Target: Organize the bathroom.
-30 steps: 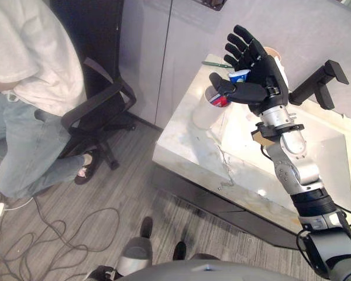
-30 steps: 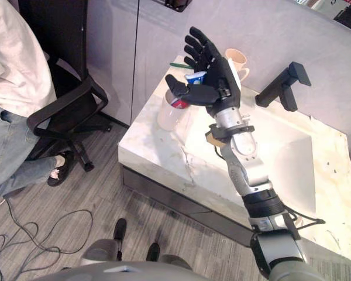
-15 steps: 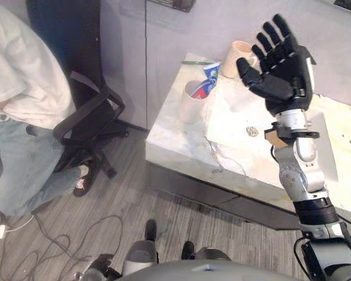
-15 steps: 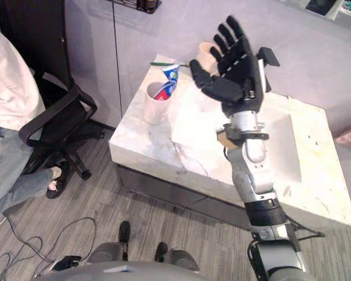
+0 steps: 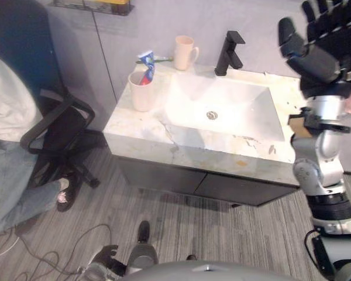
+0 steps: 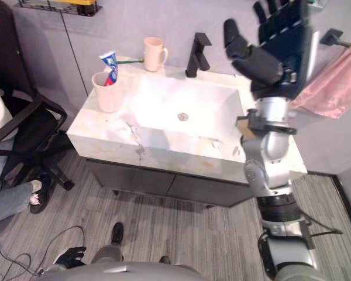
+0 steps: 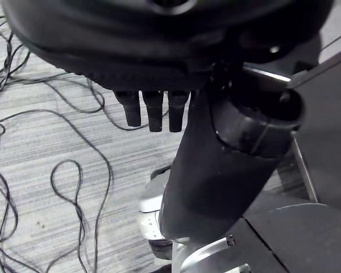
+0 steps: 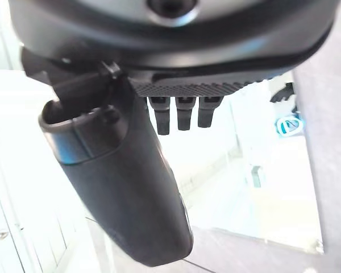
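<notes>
A marble desk with a sunken sink stands against a grey wall. On its back left corner, a pale cup holds a toothpaste tube; a mug and a black tap stand behind. The right hand is raised above the desk's right edge, fingers spread, empty. The right eye view adds a pink towel. A black chair and a seated person crowd the left. The left hand hangs relaxed over floor.

A white cup stands upright on the marble counter left of the basin, holding a toothpaste tube upright, while a beige mug stands by the back wall, just beside a green toothbrush lying flat.
</notes>
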Robot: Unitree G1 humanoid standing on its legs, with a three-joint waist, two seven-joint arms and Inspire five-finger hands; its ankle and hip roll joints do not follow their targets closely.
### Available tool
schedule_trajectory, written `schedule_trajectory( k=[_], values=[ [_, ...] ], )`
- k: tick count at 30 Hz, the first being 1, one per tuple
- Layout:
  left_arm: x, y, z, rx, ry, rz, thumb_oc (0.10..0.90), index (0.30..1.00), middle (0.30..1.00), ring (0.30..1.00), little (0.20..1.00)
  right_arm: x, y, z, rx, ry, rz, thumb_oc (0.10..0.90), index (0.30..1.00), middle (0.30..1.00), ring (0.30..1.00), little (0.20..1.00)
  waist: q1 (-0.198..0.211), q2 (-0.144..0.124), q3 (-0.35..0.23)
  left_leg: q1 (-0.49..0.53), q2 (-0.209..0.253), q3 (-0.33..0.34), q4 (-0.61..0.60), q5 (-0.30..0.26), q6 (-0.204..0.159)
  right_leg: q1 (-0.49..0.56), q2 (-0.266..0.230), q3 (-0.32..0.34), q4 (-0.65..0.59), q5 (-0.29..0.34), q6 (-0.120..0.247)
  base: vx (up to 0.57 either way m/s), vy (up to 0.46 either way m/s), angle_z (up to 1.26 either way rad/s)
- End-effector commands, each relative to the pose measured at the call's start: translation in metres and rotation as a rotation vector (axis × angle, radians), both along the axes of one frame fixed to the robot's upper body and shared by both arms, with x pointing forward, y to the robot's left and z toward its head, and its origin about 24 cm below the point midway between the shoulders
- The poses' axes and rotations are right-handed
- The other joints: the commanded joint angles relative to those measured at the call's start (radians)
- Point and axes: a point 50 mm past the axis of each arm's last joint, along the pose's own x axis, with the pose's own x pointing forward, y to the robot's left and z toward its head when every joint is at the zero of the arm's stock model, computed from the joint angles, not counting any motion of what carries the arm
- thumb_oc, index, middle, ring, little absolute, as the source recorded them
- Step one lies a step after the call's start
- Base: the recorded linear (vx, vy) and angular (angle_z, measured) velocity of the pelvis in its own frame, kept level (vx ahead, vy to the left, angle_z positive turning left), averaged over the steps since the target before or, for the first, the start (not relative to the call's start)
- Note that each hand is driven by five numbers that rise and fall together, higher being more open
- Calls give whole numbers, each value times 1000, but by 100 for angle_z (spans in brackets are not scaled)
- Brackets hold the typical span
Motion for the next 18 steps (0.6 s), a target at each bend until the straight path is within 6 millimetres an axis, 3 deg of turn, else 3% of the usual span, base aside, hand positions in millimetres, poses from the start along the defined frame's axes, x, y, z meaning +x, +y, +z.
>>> schedule_trajectory(
  k=[1, 2, 4, 5, 7, 9, 10, 11, 12, 14, 18],
  values=[
    [57, -2, 20, 76, -264, -174, 800, 900, 900, 900, 900, -48, -11, 65, 34, -478, -138, 800, 900, 900, 900, 900, -11, -102, 24, -38, -153, 54, 79, -97, 58, 29, -47, 81, -29, 60, 38, -311, 1, 2],
    [58, -2, 20, 77, -270, -177, 800, 900, 900, 900, 900, -49, -12, 64, 37, -479, -145, 800, 900, 900, 900, 900, -13, -104, 23, -38, -154, 53, 90, -110, 58, 29, -50, 80, -29, 58, 38, -518, 4, 5],
    [66, -3, 25, 62, -332, -158, 800, 900, 900, 900, 900, -62, -33, 58, 40, -516, -320, 800, 900, 900, 900, 900, -63, -140, 35, -19, -209, 42, 386, -240, 89, -14, -91, 94, -22, 104, 39, -462, 42, 5],
    [67, -1, 27, 67, -353, -131, 800, 900, 900, 900, 900, -67, -42, 53, 42, -516, -375, 800, 900, 900, 900, 900, -83, -145, 31, -14, -227, 25, 455, -282, 104, -33, -98, 109, -19, 117, 43, -323, 78, 13],
    [69, 3, 29, 65, -387, -90, 800, 900, 900, 900, 900, -74, -56, 47, 51, -499, -470, 800, 900, 900, 900, 900, -108, -140, 23, 12, -247, -4, 487, -309, 114, -64, -97, 134, -4, 127, 48, -239, 126, -20],
    [69, 7, 32, 70, -429, -20, 800, 900, 900, 900, 900, -84, -79, 35, 74, -434, -641, 800, 900, 900, 900, 900, -141, -116, -2, 97, -261, -59, 430, -322, 111, -103, -85, 161, 6, 135, 52, -198, 152, -35],
    [69, 7, 32, 70, -429, -20, 800, 900, 900, 900, 900, -84, -79, 35, 74, -434, -641, 800, 900, 900, 900, 900, -141, -116, -2, 97, -261, -59, 430, -322, 111, -103, -85, 161, 6, 135, 52, -123, 103, -4],
    [69, 8, 33, 71, -434, 12, 800, 900, 900, 900, 900, -89, -89, 28, 92, -408, -705, 800, 900, 900, 900, 900, -153, -106, -12, 147, -257, -74, 346, -350, 117, -124, -84, 162, 12, 140, 57, -233, 197, -29],
    [72, 3, 33, 35, -464, 45, 800, 900, 900, 900, 900, -101, -114, -4, 165, -336, -923, 800, 900, 900, 900, 900, -189, -77, -16, 223, -241, -72, 117, -354, 143, -180, -77, 166, 41, 143, 82, -317, 240, -37],
    [73, -3, 31, 3, -446, 28, 800, 900, 900, 900, 900, -109, -127, -23, 200, -278, -1071, 800, 900, 900, 900, 900, -209, -67, -11, 226, -237, -62, 14, -306, 155, -219, -73, 170, 58, 153, 96, -313, 189, -39],
    [75, -4, 32, -12, -459, 17, 800, 900, 900, 900, 900, -120, -150, -58, 263, -160, -1240, 800, 900, 900, 900, 900, -232, -61, 10, 197, -235, -30, -13, -272, 154, -269, -84, 153, 70, 178, 118, -216, 75, -22]
  ],
)
